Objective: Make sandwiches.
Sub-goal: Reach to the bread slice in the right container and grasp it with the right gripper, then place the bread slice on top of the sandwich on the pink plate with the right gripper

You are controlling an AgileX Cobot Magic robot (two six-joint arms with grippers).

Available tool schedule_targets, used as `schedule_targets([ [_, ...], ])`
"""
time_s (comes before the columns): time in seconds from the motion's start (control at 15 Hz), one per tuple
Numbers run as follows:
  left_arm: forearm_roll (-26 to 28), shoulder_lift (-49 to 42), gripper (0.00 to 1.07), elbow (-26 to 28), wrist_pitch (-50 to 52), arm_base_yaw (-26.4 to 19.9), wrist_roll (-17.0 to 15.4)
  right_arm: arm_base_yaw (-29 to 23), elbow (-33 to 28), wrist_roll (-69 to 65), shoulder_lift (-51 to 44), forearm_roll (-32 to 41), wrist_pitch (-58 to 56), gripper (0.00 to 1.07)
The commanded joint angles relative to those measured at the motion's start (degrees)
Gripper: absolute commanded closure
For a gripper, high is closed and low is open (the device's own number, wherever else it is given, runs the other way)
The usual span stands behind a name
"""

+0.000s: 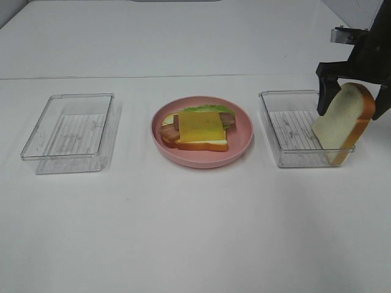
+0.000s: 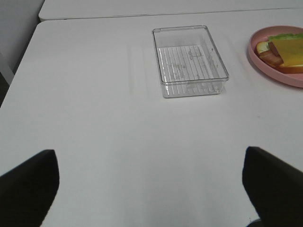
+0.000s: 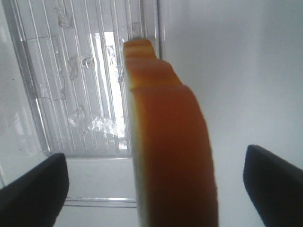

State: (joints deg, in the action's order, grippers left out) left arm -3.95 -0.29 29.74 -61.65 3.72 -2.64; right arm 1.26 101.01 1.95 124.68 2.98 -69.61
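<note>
**A:** Why is the white toy bread slice with orange-brown crust (image 1: 343, 122) standing on edge against the right clear plastic rectangular tray (image 1: 287, 131)?

**B:** Probably so the right tool (image 1: 353, 93) can straddle it; its jaws are spread wide on either side, not pinching.

**A:** And the stack?

**B:** On the round pink plate (image 1: 239, 143): yellow cheese slice (image 1: 202, 127) topmost, awaiting its lid. The left tool (image 2: 151, 189) hangs released over the white bench (image 1: 183, 232).
</note>
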Motion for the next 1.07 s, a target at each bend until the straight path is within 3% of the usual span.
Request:
schedule_targets([
  [0.07, -0.2, -1.2, 0.09, -0.1, 0.3, 0.3, 0.0, 0.1, -0.4, -0.5, 0.5, -0.1, -5.2, 0.11],
  [0.13, -0.2, -1.2, 0.09, -0.1, 0.3, 0.3, 0.0, 0.1, -0.4, -0.4, 0.4, -0.1, -5.2, 0.12],
  [0.27, -0.2, -1.2, 0.09, -0.1, 0.3, 0.3, 0.0, 0.1, -0.4, -0.3, 0.4, -0.1, -5.5, 0.38],
  [0.33, -0.2, -1.2, 0.09, -0.1, 0.3, 0.3, 0.0, 0.1, -0.4, -0.5, 0.4, -0.4, -5.7, 0.63],
  [0.4, -0.2, -1.2, 0.09, -0.1, 0.3, 0.3, 0.0, 0.1, -0.4, -0.9, 0.4, -0.6, -6.3, 0.98],
  [0.47, -0.2, -1.2, 0.09, -0.1, 0.3, 0.3, 0.0, 0.1, -0.4, -0.9, 0.4, -0.6, -6.5, 1.07],
  [0.8, -0.2, -1.2, 0.09, -0.1, 0.3, 0.3, 0.0, 0.1, -0.4, -1.9, -2.5, 0.5, -6.9, 1.07],
  [1.07, -0.2, -1.2, 0.09, -0.1, 0.3, 0.3, 0.0, 0.1, -0.5, -3.0, -12.5, 5.0, -6.8, 1.07],
])
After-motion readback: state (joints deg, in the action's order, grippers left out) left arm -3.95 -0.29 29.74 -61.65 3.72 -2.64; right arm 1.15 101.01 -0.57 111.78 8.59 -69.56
